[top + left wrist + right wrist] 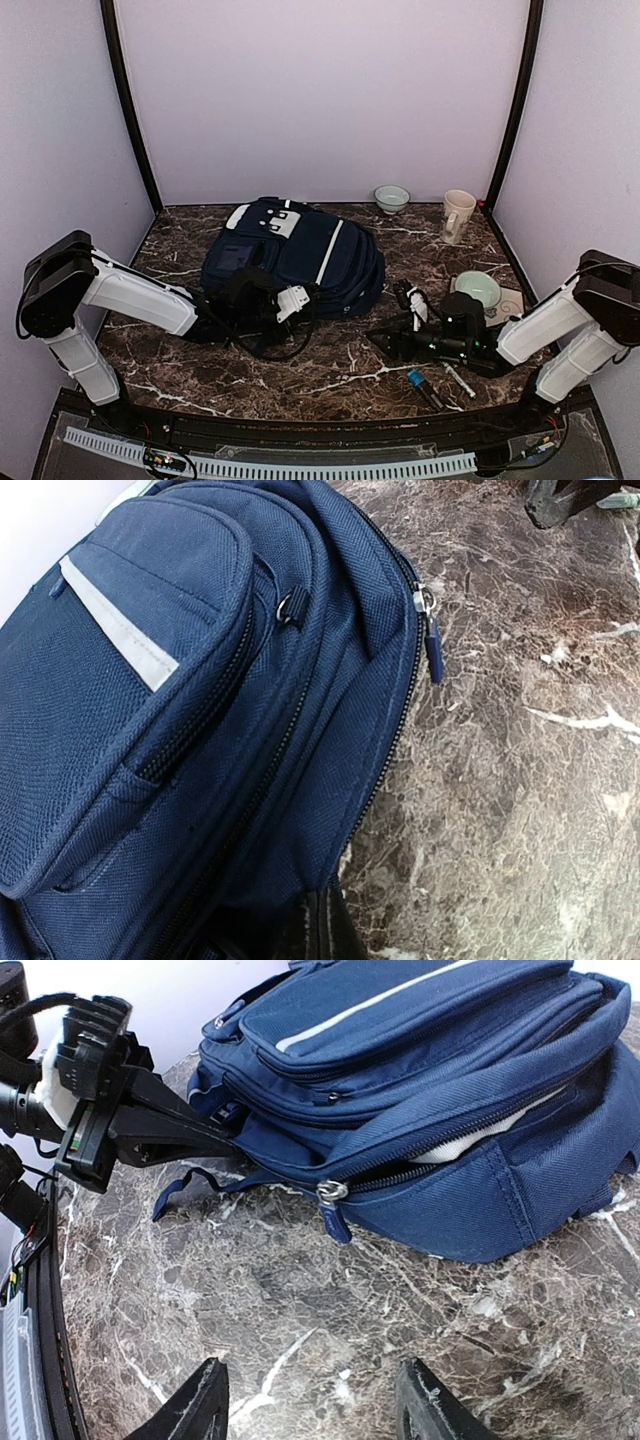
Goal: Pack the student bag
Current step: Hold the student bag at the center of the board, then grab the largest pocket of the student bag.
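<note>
Dark marbled tabletop (pixel 330 385) is enclosed by pale lilac walls. At the left, the left gripper (pixel 226 1128) is pushed against the near edge of the student bag (pixel 300 255), and whether it is clamped on the fabric cannot be told. The bag is laid flat mid-table with its zip partly undone. To the right, the right gripper (pixel 315 1405) is held spread and empty just beside it.

The dark marbled table (pixel 320 385) carried the student bag (pixel 300 255) left of centre, a pale bowl (pixel 391 198) at 1 o'clock, a cream mug (pixel 458 216) at 2 o'clock, a beige mat (pixel 512 298) at 3 o'clock, and a blue-tipped item (pixel 418 380) beside a slim white pen (pixel 460 379) at 5 o'clock.
</note>
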Controlling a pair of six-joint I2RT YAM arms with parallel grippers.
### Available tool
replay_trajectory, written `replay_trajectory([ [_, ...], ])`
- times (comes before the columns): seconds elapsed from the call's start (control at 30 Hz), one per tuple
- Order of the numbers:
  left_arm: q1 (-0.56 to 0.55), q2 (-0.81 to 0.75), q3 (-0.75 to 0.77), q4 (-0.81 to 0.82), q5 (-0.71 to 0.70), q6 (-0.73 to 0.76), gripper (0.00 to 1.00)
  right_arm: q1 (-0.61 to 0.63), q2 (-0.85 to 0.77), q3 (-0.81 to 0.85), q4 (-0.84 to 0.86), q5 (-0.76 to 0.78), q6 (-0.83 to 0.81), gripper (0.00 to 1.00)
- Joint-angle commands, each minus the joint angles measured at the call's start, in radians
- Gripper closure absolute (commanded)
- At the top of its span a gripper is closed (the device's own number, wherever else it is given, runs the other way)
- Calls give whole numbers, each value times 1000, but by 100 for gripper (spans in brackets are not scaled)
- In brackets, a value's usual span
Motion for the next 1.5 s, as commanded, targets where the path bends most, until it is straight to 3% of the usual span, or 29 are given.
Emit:
replay_trajectory([
  [0.0,-15,-44,1,65,67,-32,100,53,-23,-21,68,103,-2,43],
  [0.2,-15,-28,-4,92,31,-46,100,131,38,-23,148,239,-46,41],
  [0.53,-16,-21,8,97,102,-92,100,203,233,67,306,294,-46,44],
  [0.7,-22,-25,8,90,121,-104,100,218,332,135,335,399,-26,45],
  [1.17,-42,-30,30,58,137,-109,100,217,447,309,176,574,-16,49],
  [1.47,-48,-40,26,51,128,-115,100,216,470,330,114,638,37,55],
])
